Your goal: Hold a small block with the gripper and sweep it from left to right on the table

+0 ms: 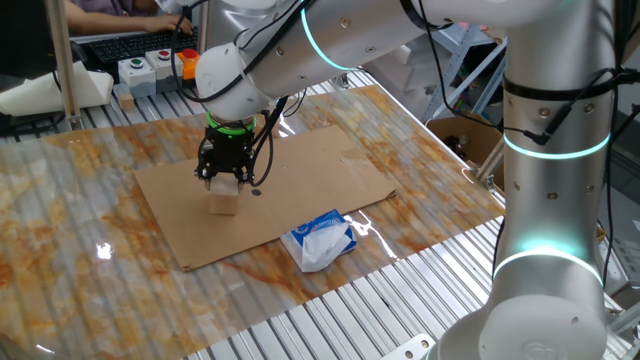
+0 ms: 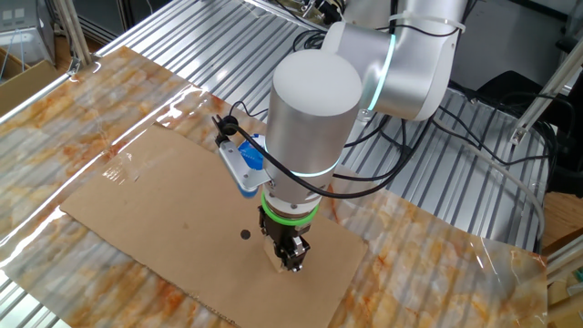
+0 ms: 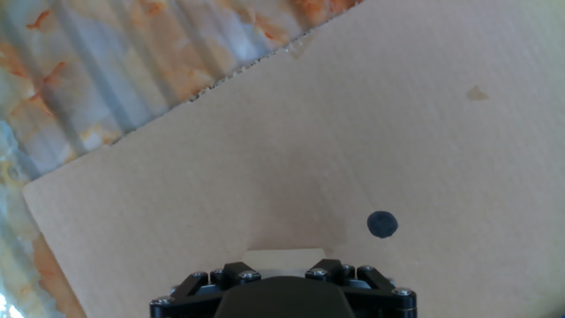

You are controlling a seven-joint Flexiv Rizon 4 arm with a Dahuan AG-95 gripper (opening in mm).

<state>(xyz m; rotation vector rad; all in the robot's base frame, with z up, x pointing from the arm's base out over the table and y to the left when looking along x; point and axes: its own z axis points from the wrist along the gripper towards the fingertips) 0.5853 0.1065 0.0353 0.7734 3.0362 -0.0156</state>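
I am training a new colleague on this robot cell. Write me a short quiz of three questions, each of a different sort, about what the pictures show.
1. True or false: the small block rests on the cardboard sheet.
2. Multiple choice: the gripper is
A. over the bare table
B. down at the block
C. touching the plastic packet
3. Fill in: the dark round spot lies on the ______.

Key
1. True.
2. B. Its fingers are at the block's top on both sides; the packet lies apart, near the sheet's edge.
3. Cardboard sheet.
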